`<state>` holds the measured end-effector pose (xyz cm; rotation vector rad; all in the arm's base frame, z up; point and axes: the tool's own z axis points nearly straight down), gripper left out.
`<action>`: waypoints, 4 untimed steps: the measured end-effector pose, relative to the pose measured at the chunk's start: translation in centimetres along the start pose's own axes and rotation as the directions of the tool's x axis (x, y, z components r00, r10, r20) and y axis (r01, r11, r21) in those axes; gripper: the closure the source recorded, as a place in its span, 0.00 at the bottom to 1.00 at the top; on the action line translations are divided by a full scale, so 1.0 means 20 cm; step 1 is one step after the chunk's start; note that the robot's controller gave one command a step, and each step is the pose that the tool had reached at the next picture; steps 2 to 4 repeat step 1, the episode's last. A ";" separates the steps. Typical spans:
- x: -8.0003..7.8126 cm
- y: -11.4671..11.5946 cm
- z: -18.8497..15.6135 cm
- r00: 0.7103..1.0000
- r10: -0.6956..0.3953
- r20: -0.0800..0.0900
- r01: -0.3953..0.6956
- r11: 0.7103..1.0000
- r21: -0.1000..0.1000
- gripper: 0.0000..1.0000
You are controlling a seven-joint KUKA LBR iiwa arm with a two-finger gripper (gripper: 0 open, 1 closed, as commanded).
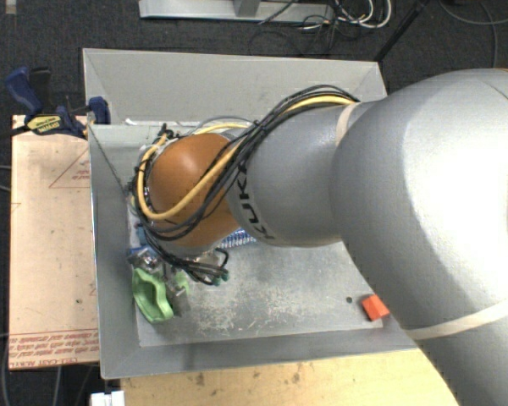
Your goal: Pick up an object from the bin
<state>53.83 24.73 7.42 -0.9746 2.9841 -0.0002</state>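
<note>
The silver arm (322, 184) reaches from the right across the grey bin (262, 307). Its gripper (171, 276) is low in the near left corner, touching or just above a crumpled green thing (152, 299) that lies lengthwise near to far. Whether the gripper is open cannot be told. A small orange block (373, 308) lies well apart, near right.

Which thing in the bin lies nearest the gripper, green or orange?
The green one, at lower left beside the gripper; the orange block lies far right.
</note>
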 end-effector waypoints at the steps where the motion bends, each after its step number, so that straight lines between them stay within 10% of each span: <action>1: -0.11 -0.07 -0.66 0.980 -0.197 0.009 0.197 0.980 0.003 1.00; 4: -0.11 -0.07 -0.66 0.980 -0.197 0.009 0.197 0.980 0.003 1.00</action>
